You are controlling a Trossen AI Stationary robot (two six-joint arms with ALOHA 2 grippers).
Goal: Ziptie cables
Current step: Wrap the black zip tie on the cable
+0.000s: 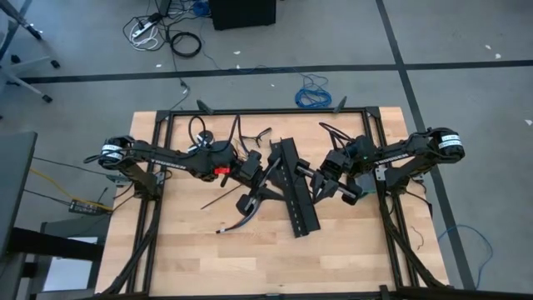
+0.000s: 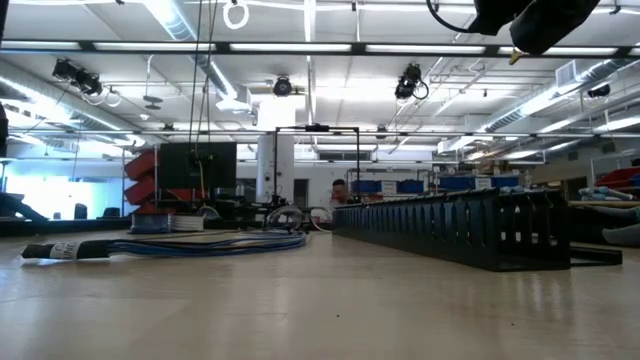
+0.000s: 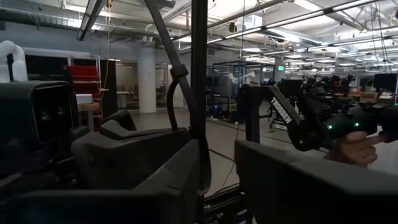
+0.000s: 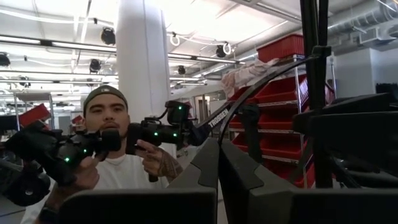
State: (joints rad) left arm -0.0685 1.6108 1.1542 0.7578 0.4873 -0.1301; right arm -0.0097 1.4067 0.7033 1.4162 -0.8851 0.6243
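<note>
Two tools are hovering over my pale wooden desk (image 1: pixel 191 250). My right tool (image 1: pixel 319 182) is pinching shut on a thin black ziptie, beside the rigid black perforated strips (image 1: pixel 298 192). My left tool (image 1: pixel 260 172) is standing slightly open. The thin, limp cables (image 1: pixel 240 219) are curving on the desk just below it, near a needle-straight ziptie (image 1: pixel 221 198).

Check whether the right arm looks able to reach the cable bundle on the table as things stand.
Probably, but not straight across: the wide black perforated strip lies between the right end effector and the cables, so it would likely have to come over the strip.
</note>
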